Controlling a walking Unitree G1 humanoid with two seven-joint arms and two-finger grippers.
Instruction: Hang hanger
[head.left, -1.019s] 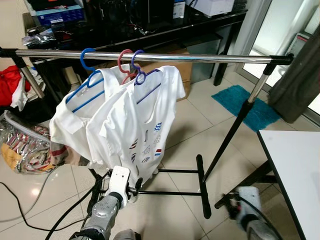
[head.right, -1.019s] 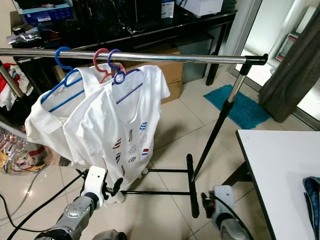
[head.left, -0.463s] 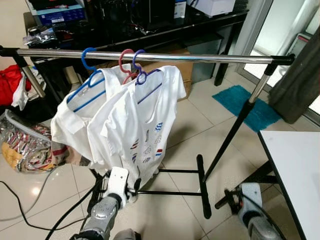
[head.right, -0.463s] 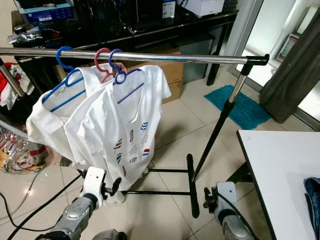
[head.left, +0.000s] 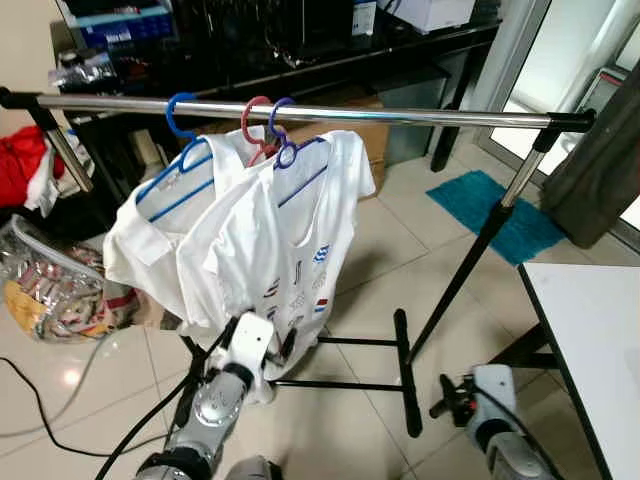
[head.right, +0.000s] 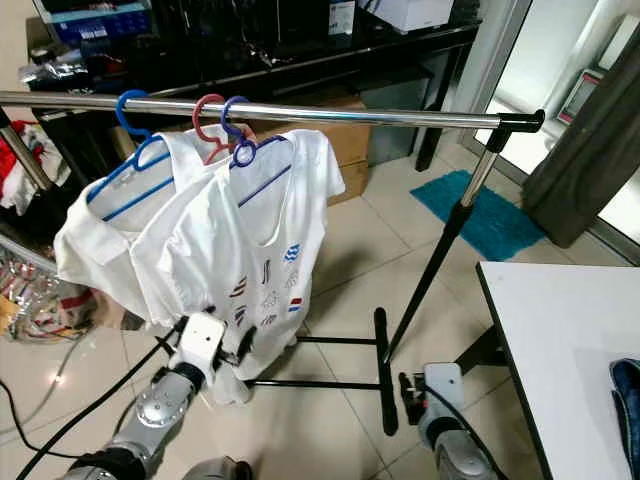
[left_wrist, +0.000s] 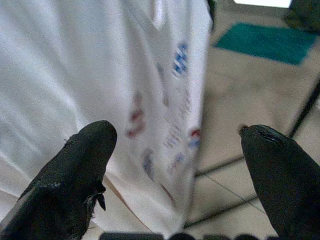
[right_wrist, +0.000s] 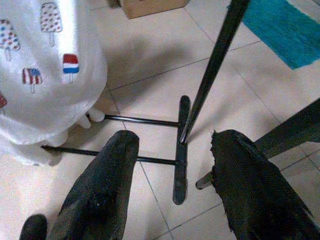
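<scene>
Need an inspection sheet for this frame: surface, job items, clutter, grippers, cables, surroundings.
Surface: tiled floor; white table at right.
Job's things: three hangers, blue, pink, purple, on the clothes rail, carrying white shirts.
Clutter: cardboard box; bag of laundry on the floor at left.
Grippers: left gripper open, near the shirt hem; right gripper open, low over the floor.
Cables: black cable on the floor.
Surroundings: teal mat, dark curtain, black desk.
</scene>
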